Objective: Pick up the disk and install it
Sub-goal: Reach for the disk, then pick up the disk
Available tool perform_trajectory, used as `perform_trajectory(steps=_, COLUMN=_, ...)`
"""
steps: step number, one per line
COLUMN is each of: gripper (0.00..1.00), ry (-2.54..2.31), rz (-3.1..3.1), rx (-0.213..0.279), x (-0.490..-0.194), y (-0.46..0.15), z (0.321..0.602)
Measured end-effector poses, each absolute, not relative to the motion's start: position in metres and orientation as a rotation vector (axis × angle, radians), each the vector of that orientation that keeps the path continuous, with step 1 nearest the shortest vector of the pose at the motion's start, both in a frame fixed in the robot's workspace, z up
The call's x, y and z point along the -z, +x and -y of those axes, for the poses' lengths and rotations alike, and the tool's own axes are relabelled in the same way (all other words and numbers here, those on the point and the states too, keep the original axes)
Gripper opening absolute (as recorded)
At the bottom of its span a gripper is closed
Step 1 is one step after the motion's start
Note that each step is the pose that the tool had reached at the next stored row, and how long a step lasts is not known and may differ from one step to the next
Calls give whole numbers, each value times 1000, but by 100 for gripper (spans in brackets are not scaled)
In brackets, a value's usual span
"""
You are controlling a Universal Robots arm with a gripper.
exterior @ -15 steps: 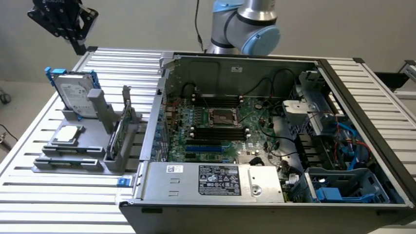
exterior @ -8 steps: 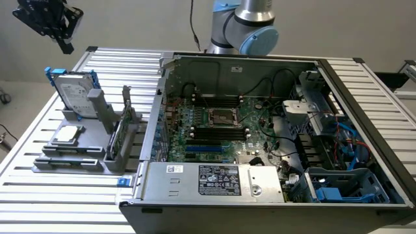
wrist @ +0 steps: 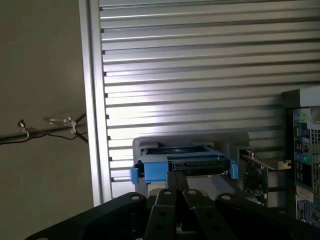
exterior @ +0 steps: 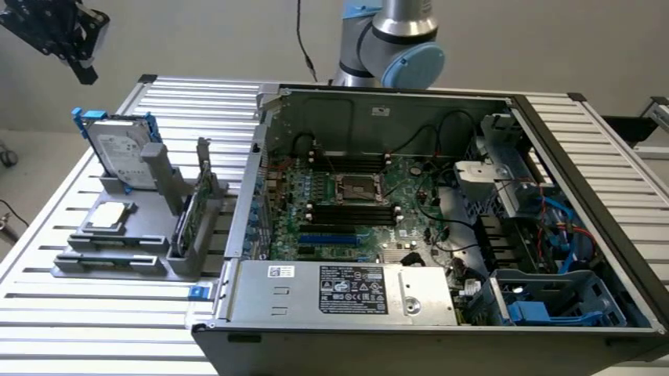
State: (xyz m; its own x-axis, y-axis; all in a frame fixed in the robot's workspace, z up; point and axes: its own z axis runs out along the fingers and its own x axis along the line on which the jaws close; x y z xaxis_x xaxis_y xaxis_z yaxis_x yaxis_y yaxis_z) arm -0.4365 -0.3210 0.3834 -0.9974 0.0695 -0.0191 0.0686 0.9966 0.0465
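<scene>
While the gripper hangs up in the air at the far corner of the exterior view's left, we can see from the wrist view that its black fingers are pinched together with nothing between them, so it's closed and not carrying anything. The disk sits on the bench: it stands on edge in its blue frame, leaning back in a grey stand on the exterior view's left side of the table, below the gripper and well apart from it. In the wrist view we're looking down on the disk's top edge, with the gripper lined up roughly over it. On the same stand we've got a small silver chip lying flat in front of the disk and a green card standing upright just beside it. The table is ribbed aluminium, long slats running across, pale and a bit shiny where light hits them. Most of it is taken up by an open computer case lying on its side, motherboard facing up and a power supply at the near edge. Behind the case the arm rises, silver with a blue joint cap. The wall is plain light grey, and past the table edge there's a dull floor with a thin cable across it.
</scene>
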Motion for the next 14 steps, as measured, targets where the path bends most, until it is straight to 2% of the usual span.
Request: perform_trajectory(steps=14, gripper=11, ry=46, rz=-3122, rx=-70, x=-382, y=-442, z=318)
